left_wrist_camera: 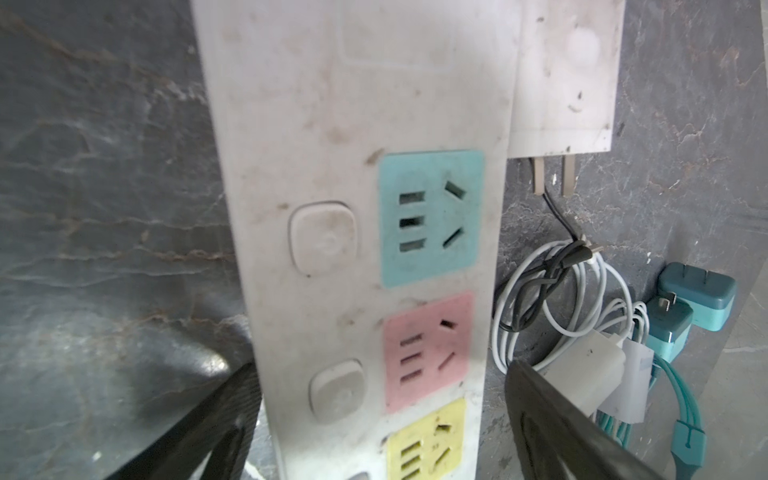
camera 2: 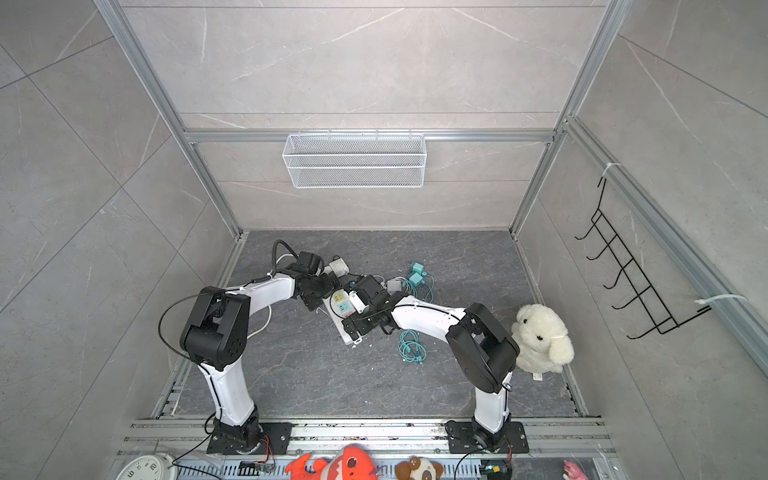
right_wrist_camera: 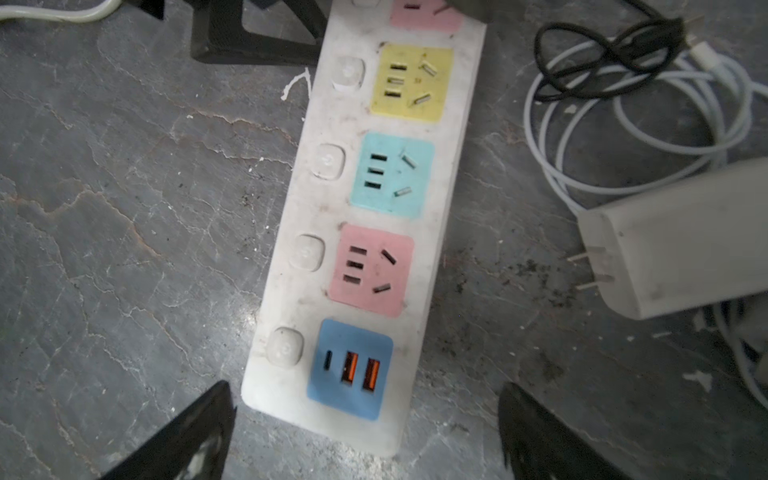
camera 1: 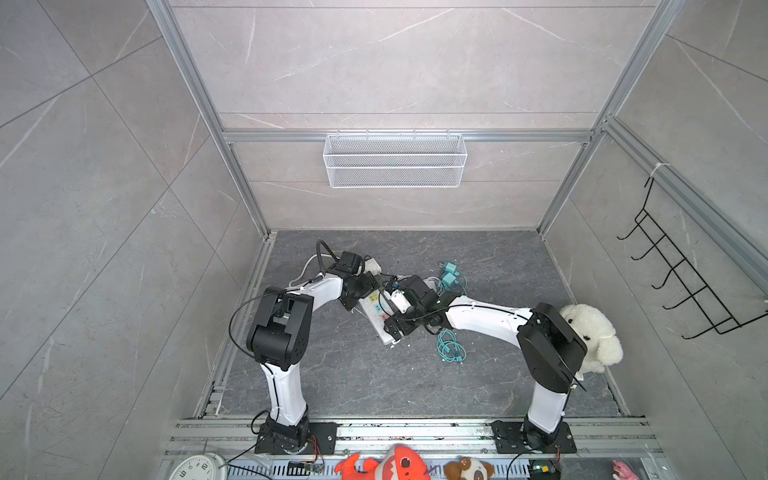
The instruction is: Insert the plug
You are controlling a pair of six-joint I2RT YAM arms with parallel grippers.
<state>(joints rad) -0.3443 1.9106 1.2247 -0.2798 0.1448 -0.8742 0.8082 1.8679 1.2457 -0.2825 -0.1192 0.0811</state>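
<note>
Evidently the left gripper (left_wrist_camera: pixel 380 368) and right gripper (right_wrist_camera: pixel 365 387) both stand open and empty, each straddling the power strip (right_wrist_camera: pixel 357 124), apparently to steady it, while the white plug adapter (right_wrist_camera: pixel 681 241) lies ungrasped just beside it, prongs facing the strip.

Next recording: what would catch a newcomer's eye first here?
A grubby white power strip with yellow, teal, pink and blue sockets lies on the dark table, and both the left gripper and right gripper hang open over it. A white charger lies unplugged beside it, and a white plush dog sits at the table's right edge.
</note>
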